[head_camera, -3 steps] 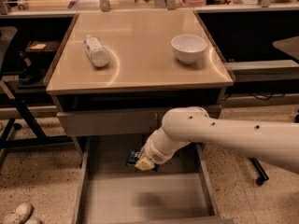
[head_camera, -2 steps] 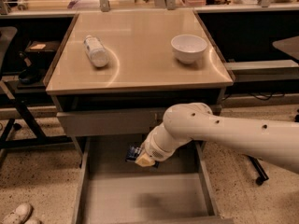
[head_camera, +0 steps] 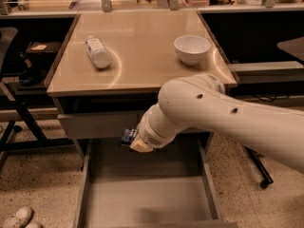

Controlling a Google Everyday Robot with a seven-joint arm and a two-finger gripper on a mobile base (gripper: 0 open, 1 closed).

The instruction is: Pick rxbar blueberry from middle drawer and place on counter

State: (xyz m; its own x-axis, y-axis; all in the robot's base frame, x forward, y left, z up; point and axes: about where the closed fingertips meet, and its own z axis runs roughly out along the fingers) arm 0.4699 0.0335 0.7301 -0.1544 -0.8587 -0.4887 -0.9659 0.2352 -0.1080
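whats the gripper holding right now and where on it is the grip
The gripper, above the open middle drawer, holds the rxbar blueberry around its middle; the bar's ends stick out free.

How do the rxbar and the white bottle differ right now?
The rxbar blueberry is dark blue; the white bottle is pale. The rxbar is small and held at the gripper above the middle drawer; the bottle is bigger and lies on its side on the counter. Neither lies in the drawer.

White bottle (head_camera: pixel 97 52) on its side, white bowl (head_camera: pixel 192 48) upright
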